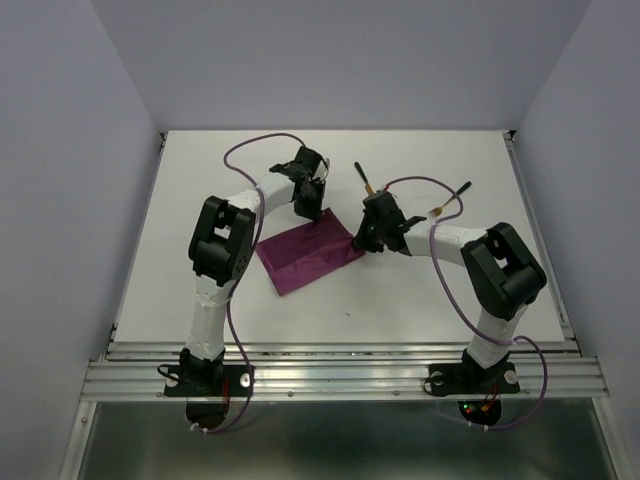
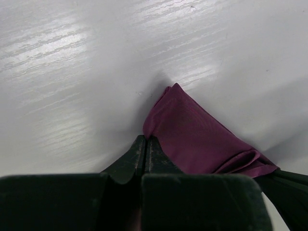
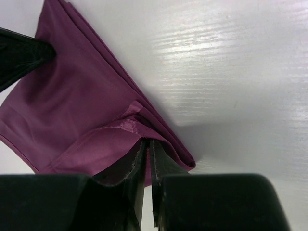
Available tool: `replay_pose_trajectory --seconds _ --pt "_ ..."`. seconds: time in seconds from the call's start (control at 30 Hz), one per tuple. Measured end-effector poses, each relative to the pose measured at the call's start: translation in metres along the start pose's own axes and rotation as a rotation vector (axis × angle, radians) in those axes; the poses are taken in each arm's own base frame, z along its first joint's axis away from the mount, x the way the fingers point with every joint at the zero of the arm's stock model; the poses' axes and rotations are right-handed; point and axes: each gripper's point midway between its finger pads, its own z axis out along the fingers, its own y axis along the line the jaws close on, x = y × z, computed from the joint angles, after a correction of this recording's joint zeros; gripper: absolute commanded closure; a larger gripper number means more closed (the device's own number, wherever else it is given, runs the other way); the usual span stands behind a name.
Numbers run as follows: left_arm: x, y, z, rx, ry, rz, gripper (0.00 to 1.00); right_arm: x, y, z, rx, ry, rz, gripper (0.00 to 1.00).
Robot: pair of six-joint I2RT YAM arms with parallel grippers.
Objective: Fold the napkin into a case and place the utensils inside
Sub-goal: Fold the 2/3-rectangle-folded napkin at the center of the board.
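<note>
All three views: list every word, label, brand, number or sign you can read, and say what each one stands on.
No text can be read in any view.
The napkin: plain cloth, no label or print showing.
The table: no markings.
The utensils: too small to show any stamp.
The left arm and right arm: no legible brand or number.

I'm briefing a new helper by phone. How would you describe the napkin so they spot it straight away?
On the white table, look at the middle. The napkin is a folded dark-magenta cloth, pinched by the left claw and right claw. The only other loose things are two thin black-handled utensils farther back.
</note>
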Motion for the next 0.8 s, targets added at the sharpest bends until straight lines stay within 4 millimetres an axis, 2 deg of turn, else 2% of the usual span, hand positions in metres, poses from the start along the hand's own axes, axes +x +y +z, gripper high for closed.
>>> replay_pose_trajectory --seconds 0.17,0.33,0.43,0.8 --pt "-0.004 -0.002 -0.002 -0.013 -0.003 0.022 1.0 -0.007 0.008 -0.001 -0.012 -0.003 -0.035 0.96" --pt "-0.012 -0.005 -0.006 -0.027 -0.024 0.038 1.0 -0.008 0.01 0.006 0.002 0.011 -0.041 0.98" --pt "-0.016 -0.008 -0.008 -0.044 -0.039 0.055 1.0 -0.002 0.003 0.012 0.032 0.033 -0.033 0.98" --pt "-0.012 -0.021 -0.007 -0.075 -0.045 0.11 1.0 -0.003 0.006 0.015 0.041 0.041 0.017 0.98"
